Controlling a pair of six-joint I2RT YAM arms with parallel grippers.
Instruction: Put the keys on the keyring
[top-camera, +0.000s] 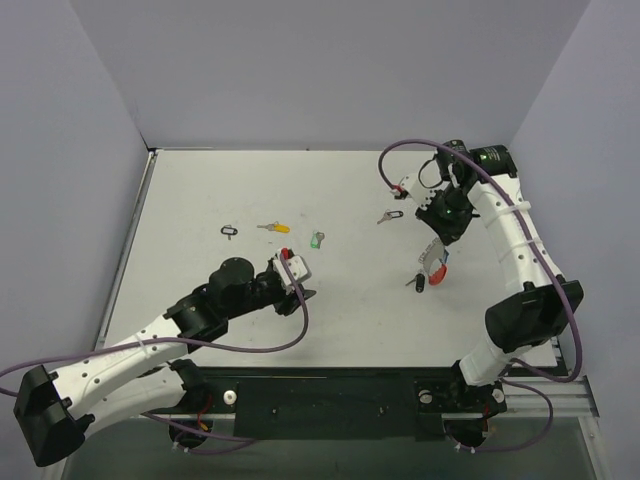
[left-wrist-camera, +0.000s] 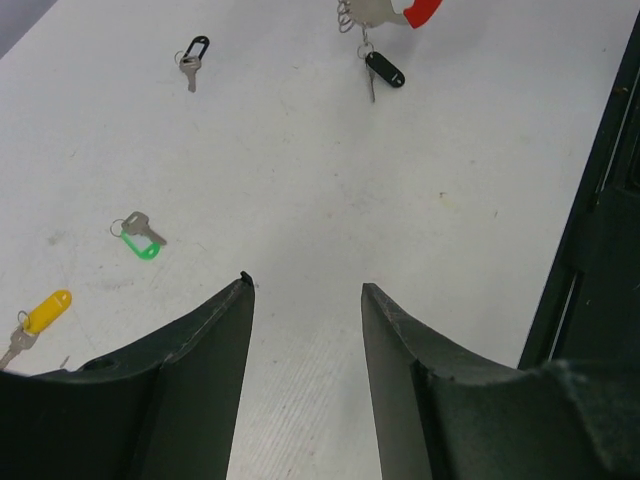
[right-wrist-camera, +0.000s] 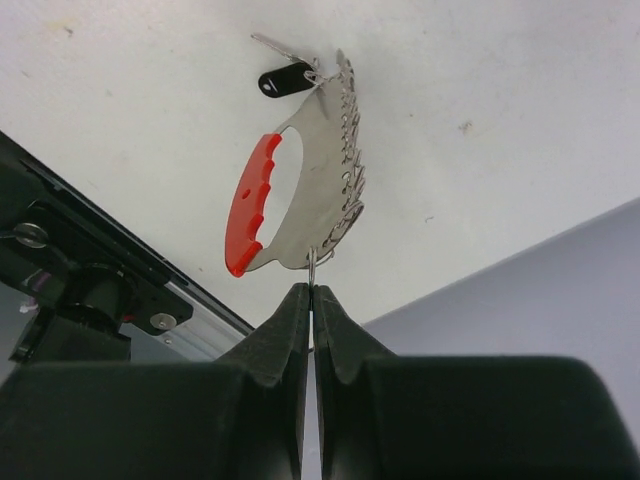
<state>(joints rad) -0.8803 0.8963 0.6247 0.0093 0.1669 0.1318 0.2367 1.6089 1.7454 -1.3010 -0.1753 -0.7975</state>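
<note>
We see the keyring, a flat silver plate edged with small rings and carrying a red curved grip, tilted up and pinched by one ring in the right gripper. A black-tagged key hangs from its far end. The loop-tagged key lies flat near the keyring. The green key and yellow key lie well to its left.

Beyond the left hand, its dark fingers parted, the white table carries a green-tagged silver key, a yellow-tagged key and a black-loop-tagged key; a black-tagged key sits just beside the red-tagged silver keyring at top
</note>
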